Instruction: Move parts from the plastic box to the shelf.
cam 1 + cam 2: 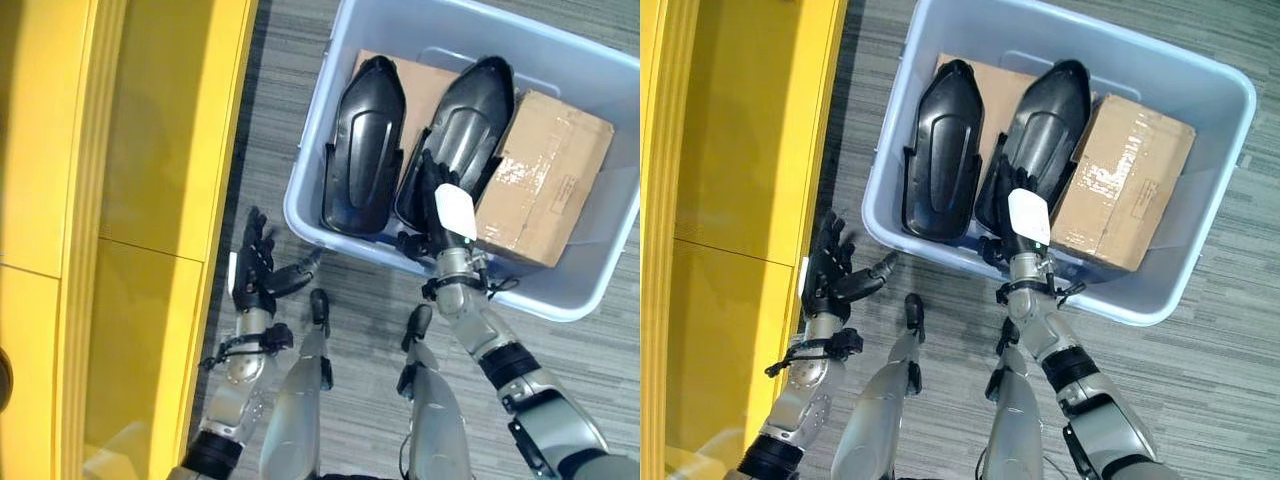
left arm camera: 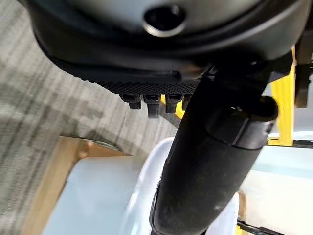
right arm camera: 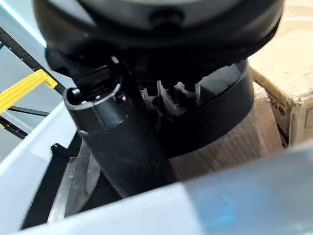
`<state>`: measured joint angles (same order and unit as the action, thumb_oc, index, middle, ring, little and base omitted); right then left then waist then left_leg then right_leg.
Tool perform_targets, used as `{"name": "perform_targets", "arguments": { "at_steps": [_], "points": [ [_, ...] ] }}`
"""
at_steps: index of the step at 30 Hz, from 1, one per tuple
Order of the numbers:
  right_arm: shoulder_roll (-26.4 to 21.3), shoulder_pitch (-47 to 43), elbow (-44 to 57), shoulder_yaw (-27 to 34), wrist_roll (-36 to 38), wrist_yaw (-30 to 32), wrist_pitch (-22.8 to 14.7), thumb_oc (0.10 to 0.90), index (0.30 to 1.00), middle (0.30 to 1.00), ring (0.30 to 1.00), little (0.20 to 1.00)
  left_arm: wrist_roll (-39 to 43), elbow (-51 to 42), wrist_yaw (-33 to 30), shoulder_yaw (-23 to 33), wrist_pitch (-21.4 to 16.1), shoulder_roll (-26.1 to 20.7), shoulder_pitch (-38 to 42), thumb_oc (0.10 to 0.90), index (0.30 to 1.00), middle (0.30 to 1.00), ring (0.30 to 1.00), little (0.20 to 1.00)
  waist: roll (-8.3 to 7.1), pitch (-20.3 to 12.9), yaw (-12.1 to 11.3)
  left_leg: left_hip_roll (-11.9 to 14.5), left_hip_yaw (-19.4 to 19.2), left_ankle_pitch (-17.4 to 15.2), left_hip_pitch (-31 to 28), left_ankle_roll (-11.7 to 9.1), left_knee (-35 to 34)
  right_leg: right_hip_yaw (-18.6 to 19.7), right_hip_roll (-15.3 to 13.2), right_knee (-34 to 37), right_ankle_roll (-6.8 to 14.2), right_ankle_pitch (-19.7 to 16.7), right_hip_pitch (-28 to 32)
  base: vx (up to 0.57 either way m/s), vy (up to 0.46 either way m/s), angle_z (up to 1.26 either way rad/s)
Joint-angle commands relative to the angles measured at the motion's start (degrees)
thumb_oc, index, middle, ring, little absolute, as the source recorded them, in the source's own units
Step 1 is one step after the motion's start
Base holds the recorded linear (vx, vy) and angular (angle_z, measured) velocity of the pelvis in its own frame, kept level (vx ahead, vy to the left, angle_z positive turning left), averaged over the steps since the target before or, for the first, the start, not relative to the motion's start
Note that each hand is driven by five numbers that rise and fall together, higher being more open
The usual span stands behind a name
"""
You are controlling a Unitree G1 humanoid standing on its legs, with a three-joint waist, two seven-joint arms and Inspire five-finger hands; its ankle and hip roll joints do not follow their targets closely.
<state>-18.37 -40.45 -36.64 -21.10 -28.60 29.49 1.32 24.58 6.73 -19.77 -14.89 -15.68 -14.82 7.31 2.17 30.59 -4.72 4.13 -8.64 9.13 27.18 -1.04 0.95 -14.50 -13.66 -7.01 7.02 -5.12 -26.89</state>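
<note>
Your right hand reaches into the plastic box at frame centre-right, over the right-side black part; grip can't be told. Left hand idles open, lower left, ready to assist.

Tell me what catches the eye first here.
Two glossy black parts lie side by side in a pale blue plastic box on grey carpet, with a cardboard box beside them. The right hand reaches onto one part, and a bright yellow shelf fills the left side.
</note>
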Motion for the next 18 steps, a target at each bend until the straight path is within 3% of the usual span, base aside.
{"name": "perform_targets", "arguments": {
  "at_steps": [1,2,7,18],
  "points": [
    [1.67,-2.11,-6.14,-1.46,6.76,-0.47,-0.25,0.616,0.602,0.602,0.602,0.602,1.47,-7.25,0.07,-0.9,-3.93,-2.12,-0.98,0.9,1.0,1.0,1.0,1.0,0.98,-0.79,-1.32,2.96,3.08,-6.74,0.67,-4.19,4.85,-1.4,-6.15,-1.67,4.06,0.05,2.67,-0.01,0.012,0.06],
    [1.69,-2.25,-6.33,-1.5,6.82,-0.41,-0.36,0.4,0.3,0.3,0.3,0.3,1.47,-7.24,0.08,-0.87,-3.94,-2.12,-0.94,0.9,1.0,1.0,1.0,1.0,0.98,-0.79,-1.31,2.97,3.09,-6.74,0.72,-4.19,4.86,-1.4,-6.15,-1.68,4.06,0.04,2.62,-0.01,0.019,0.08],
    [3.57,-3.19,-17.15,-3.97,9.04,-2.0,-0.8,0.4,0.3,0.3,0.3,0.3,1.89,-6.51,1.03,-2.6,-4.05,-2.06,0.26,0.9,1.0,1.0,1.0,1.0,2.39,-0.79,-2.2,2.61,3.25,-6.88,0.23,-4.19,4.69,-1.58,-6.35,-1.9,4.12,0.35,3.0,0.0,0.014,0.05],
    [3.05,0.71,-15.59,-4.09,9.11,-1.77,-0.87,0.4,0.3,0.3,0.3,0.3,1.55,-4.79,0.96,-2.85,-3.59,-1.56,1.61,0.9,1.0,1.0,1.0,1.0,2.12,-0.79,-1.42,2.53,3.05,-6.42,-2.96,-4.29,3.68,-1.42,-6.38,-0.89,4.29,-0.27,5.64,0.0,0.006,0.0]
  ]
}}
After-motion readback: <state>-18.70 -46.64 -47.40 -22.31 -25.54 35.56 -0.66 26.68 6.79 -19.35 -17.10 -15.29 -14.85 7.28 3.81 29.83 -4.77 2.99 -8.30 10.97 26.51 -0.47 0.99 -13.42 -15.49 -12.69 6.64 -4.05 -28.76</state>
